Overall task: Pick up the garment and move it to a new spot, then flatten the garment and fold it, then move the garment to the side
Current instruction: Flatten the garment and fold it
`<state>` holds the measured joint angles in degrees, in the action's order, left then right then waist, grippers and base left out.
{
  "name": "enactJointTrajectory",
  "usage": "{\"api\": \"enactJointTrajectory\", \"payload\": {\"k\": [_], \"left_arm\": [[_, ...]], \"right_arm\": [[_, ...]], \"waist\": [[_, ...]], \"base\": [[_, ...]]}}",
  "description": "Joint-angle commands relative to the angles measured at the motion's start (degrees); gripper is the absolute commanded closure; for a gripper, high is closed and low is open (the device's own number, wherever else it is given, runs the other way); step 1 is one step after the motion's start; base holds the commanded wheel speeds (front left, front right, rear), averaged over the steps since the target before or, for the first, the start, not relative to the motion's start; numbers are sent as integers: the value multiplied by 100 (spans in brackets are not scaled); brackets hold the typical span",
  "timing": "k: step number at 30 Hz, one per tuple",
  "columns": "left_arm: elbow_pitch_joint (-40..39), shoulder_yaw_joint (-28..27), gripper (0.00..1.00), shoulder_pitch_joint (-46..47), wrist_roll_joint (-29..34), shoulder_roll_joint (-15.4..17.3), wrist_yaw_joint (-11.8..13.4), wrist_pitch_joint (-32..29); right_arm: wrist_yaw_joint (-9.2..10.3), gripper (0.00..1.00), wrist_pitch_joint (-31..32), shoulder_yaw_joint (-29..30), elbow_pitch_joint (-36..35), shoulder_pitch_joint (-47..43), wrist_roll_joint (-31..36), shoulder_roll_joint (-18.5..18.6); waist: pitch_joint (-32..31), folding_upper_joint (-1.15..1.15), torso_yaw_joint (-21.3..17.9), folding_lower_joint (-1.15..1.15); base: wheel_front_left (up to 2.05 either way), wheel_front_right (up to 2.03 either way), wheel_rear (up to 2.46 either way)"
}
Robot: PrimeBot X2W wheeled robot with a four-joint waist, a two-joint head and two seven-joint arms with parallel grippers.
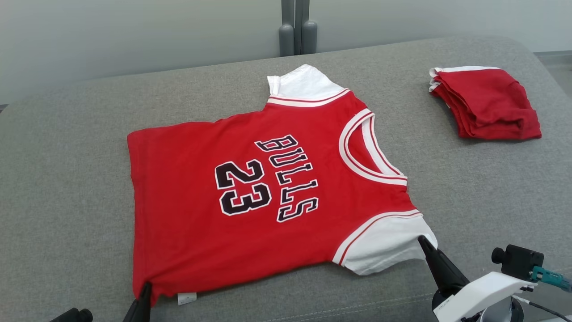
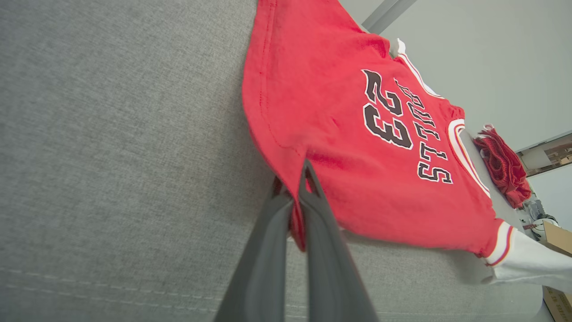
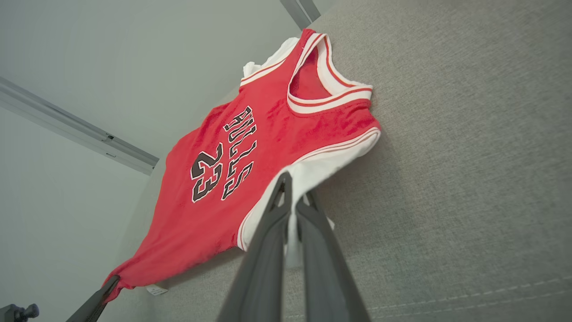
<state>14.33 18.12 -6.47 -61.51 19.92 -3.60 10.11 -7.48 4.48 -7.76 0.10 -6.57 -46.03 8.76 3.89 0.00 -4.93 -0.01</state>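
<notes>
Garment [image 1: 250,192]: red jersey, white sleeves, black lettering "BULLS 23", spread flat near the front edge of the grey cushion [image 1: 67,179]. Left gripper [image 1: 145,288] clamps its hem corner; right gripper [image 1: 424,243] clamps a white sleeve.

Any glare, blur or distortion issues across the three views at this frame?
Head view: soft even light, no glare, jersey lettering sharp. Left wrist view: scene tilted, left gripper goes soft toward the lens, faint shadow under the hem. Right wrist view: right gripper likewise soft, sleeve casts a mild shadow on the grey cushion.
</notes>
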Motion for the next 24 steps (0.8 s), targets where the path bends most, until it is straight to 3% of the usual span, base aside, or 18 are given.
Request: {"api": "enactJointTrajectory", "payload": {"k": [1, 12, 24], "left_arm": [[4, -24, 100, 95, -37, -6, -28, -16], [-248, -266, 100, 403, -827, -259, -128, -370], [-42, -447, 100, 1465, -1322, -363, 233, -992]], "right_arm": [[-2, 100, 31, 22, 57, 87, 46, -20], [-2, 100, 191, 239, 385, 644, 207, -197], [-2, 100, 496, 564, 1362, 2081, 441, -350]], "waist": [[28, 0, 33, 1], [174, 0, 141, 1], [529, 0, 200, 1]], "base": [[0, 0, 0], [0, 0, 0], [0, 0, 0]]}}
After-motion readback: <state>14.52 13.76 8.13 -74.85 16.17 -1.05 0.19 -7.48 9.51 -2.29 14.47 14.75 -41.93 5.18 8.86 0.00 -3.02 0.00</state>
